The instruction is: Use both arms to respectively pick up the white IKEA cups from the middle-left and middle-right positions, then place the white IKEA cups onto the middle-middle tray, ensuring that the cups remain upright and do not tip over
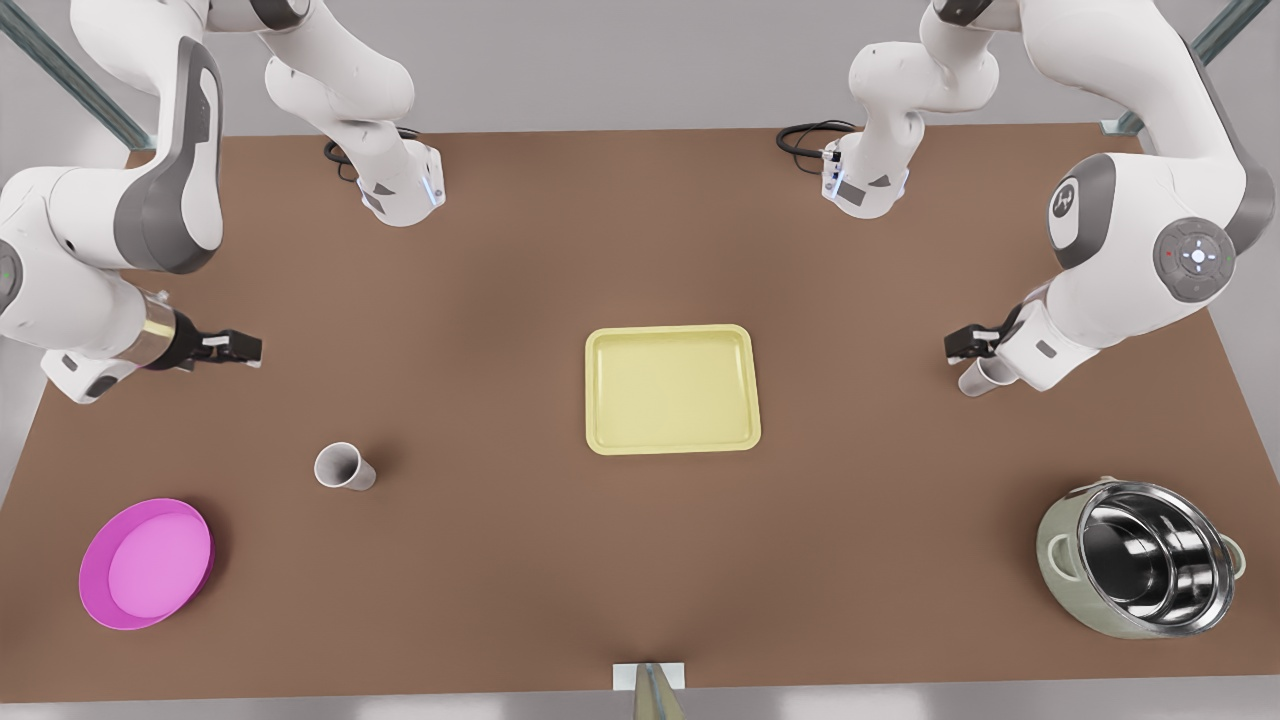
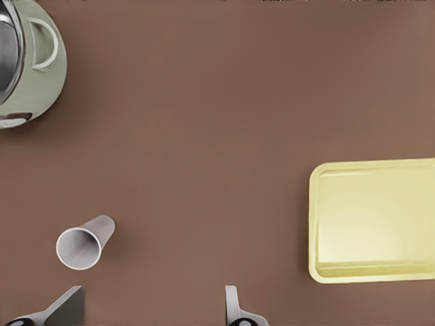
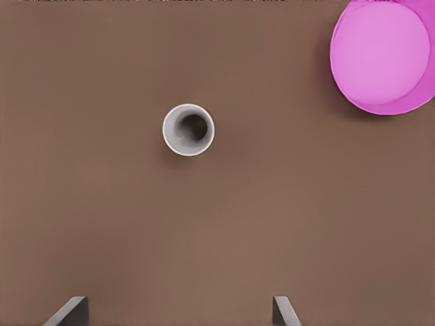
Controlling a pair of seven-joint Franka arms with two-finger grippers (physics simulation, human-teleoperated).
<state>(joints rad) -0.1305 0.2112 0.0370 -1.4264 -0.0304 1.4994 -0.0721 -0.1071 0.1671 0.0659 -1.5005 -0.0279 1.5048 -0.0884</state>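
I was at the approach; left gripper (image 1: 962,345) hung spread beside its cup (image 1: 982,376), right gripper (image 1: 240,348) spread near the other cup (image 1: 344,466); the tray (image 1: 671,389) sat central on the worktop; next, descend and close squarely

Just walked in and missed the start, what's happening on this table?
Two arms are going for two cups. The left gripper, open, hovers by a white cup at the front view's right. The right gripper, open, hovers near the other cup. Both cups stand ungrasped on the table. The yellow tray holds nothing.
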